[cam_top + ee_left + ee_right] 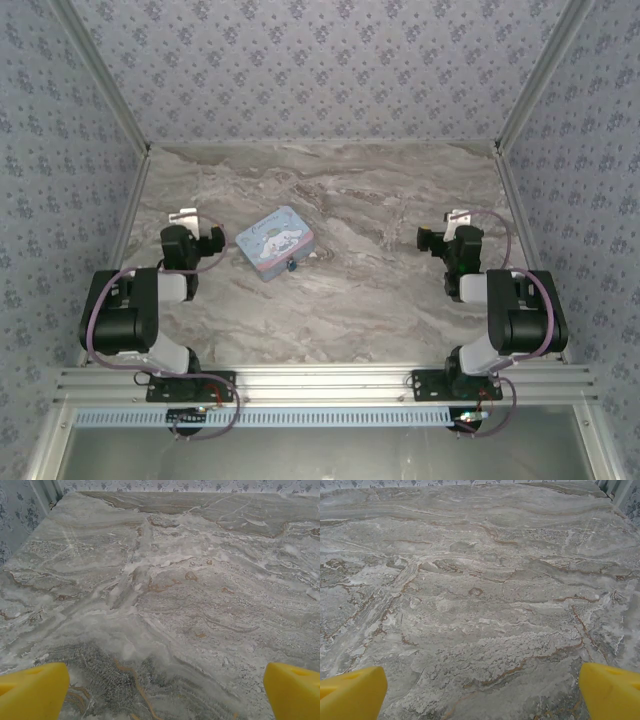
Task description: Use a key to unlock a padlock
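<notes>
- Top external view: grey-and-white marbled table (380, 290), walled on three sides by pale blue flowered wallpaper (320, 70), with slanting metal posts (540, 80) at the far corners and a ribbed metal rail (320, 380) along the near edge.
- Left of centre on the table: pastel-blue cartoon tin (275, 240), lying flat and turned at an angle.
- At the tin's near edge: padlock (291, 266), a tiny dark-teal speck right against the tin; too small to tell whether touching.
- Left wrist view: left gripper (162, 692) spread wide, yellow fingers (32, 692) at the two bottom corners with marble between them, grasping nothing, touching nothing.
- Right wrist view: right gripper (480, 692) likewise released, yellow fingers (610, 692) far apart above the marble, holding nothing.
- Top external view again: left arm (125, 315) folded by the left wall, its gripper near the tin's left side; right arm (520, 310) folded by the right wall, well apart from tin and padlock.
</notes>
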{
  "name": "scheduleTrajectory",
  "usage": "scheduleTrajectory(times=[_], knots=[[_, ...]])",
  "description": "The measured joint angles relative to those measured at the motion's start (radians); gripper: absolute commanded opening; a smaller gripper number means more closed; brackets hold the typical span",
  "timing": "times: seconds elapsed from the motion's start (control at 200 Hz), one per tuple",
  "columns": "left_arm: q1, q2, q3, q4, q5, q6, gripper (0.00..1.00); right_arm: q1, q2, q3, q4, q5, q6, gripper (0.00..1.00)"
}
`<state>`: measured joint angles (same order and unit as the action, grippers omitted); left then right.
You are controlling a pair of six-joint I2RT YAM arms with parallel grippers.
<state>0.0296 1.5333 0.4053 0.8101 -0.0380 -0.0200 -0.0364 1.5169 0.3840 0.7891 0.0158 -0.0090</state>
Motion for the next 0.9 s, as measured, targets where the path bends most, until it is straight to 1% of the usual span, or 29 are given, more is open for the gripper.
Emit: scheduleTrajectory(times=[0.77, 0.899], knots=[[-0.012, 0.0, 0.0, 0.0, -0.003, 0.0, 1.0, 0.0, 0.0, 0.0, 0.0, -0.001, 0.0, 1.0], [-0.012, -0.002, 0.0, -0.001, -0.022, -0.005, 0.99, -0.008, -0.004, 0.002, -0.014, -0.013, 0.0, 1.0]])
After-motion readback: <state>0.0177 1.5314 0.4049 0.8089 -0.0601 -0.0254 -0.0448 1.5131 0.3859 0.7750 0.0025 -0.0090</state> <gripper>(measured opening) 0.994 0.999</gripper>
